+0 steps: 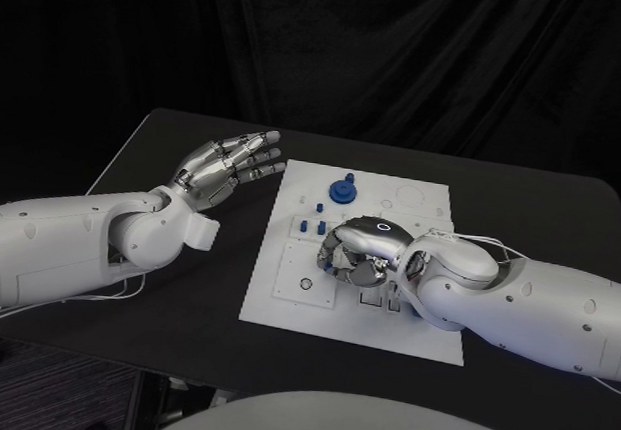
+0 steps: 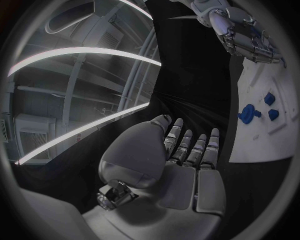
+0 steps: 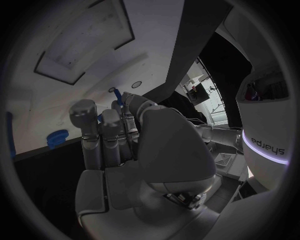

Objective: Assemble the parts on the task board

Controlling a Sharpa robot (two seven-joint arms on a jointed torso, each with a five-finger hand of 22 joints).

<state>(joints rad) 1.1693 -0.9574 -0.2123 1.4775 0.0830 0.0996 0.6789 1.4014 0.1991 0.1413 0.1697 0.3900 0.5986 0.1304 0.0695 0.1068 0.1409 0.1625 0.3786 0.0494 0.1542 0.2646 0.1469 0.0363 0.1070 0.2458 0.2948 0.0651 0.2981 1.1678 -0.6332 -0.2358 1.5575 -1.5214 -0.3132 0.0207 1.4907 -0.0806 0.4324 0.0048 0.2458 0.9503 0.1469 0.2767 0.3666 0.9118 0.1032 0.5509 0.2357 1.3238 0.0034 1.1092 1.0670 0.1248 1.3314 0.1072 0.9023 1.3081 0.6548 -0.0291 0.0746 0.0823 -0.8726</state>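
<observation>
Two hands are seen: the right hand [image 1: 353, 257] is curled over the task board [image 1: 284, 288], a small blue part [image 3: 116, 93] pinched at its fingertips (partly hidden); the left hand [image 1: 231, 167] is held spread, beside the board above the counter [image 1: 174, 295].

Dim scene, dark backdrop, fisheye-warped wrist views

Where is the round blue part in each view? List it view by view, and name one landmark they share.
Head view: the round blue part stands near the far end of the task board, beyond the right hand.
Left wrist view: it is on the board, past the left hand's fingers, beside two smaller blue parts.
Right wrist view: probably the blue disc by the board's edge, beside the right hand's fingers.
Shared landmark: the white task board.
</observation>
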